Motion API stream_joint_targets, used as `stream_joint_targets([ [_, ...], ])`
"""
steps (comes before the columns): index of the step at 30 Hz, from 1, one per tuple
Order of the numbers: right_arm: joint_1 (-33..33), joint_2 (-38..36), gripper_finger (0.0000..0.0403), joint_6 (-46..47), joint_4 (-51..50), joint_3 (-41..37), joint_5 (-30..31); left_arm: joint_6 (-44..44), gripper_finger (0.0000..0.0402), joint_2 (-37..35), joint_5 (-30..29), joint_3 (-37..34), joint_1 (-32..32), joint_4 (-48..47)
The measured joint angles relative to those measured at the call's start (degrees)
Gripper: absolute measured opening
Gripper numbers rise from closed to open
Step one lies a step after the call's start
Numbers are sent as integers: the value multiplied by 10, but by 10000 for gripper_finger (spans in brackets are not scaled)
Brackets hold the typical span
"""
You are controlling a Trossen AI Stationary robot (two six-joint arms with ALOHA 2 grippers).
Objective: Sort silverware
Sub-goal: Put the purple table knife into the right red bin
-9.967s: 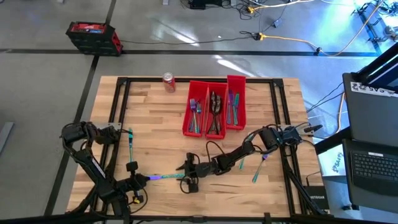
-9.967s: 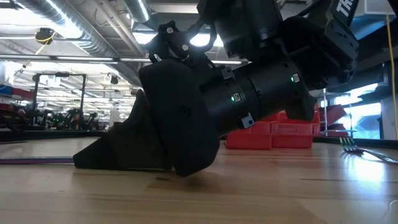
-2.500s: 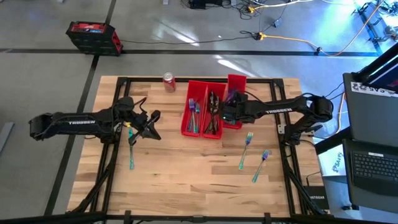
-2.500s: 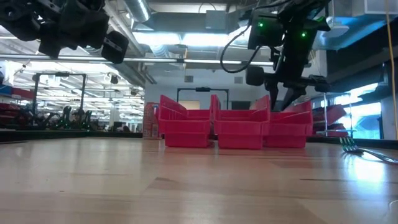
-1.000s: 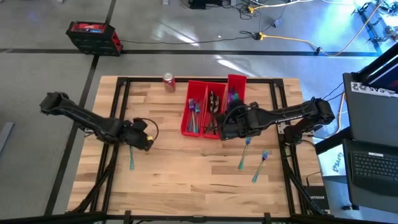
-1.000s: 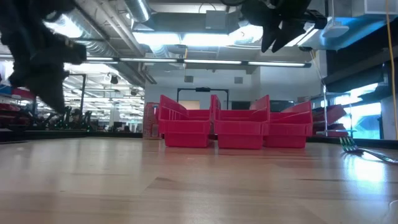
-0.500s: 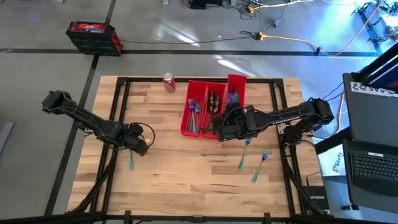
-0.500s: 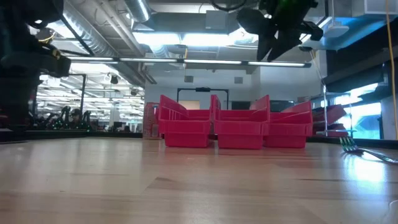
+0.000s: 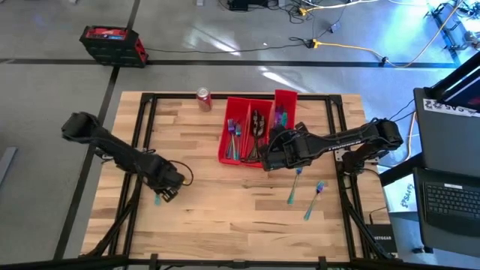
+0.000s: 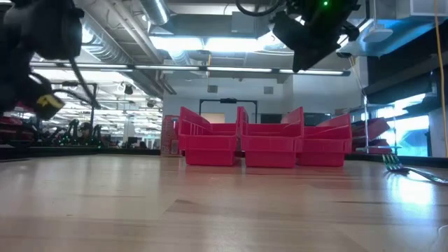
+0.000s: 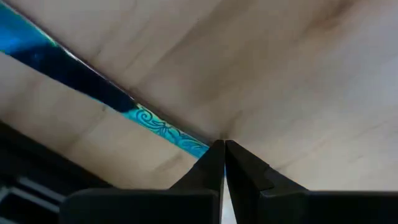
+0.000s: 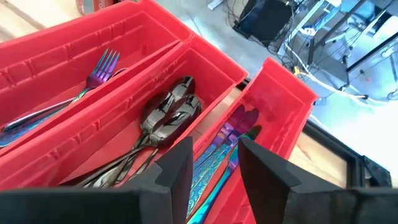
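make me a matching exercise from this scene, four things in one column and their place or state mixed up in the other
Things:
1. left gripper
2. right gripper
3. spoons
4. soda can

Places or states:
A. in the middle red bin
B. shut, low over the table beside a teal knife
C. standing at the table's far edge, left of the bins
D. open and empty, above the bins

Pairs: 1-B, 2-D, 3-A, 4-C
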Motion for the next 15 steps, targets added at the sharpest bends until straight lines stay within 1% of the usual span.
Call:
stream_joint_targets([
  [2, 0, 0, 112, -2, 0, 0, 1, -2, 0, 12, 22, 1, -5, 0],
  [3, 0, 0, 112, -2, 0, 0, 0, 1, 0, 14, 23, 3, -9, -1],
  [7, 0, 0, 112, -2, 2, 0, -2, 12, 0, 14, 12, 24, -25, 4],
  [11, 0, 0, 112, -2, 3, 0, -4, 52, 0, 13, 9, 54, -39, 2],
  [15, 0, 0, 112, -2, 5, 0, -4, 55, 0, 13, 6, 67, -50, -3],
])
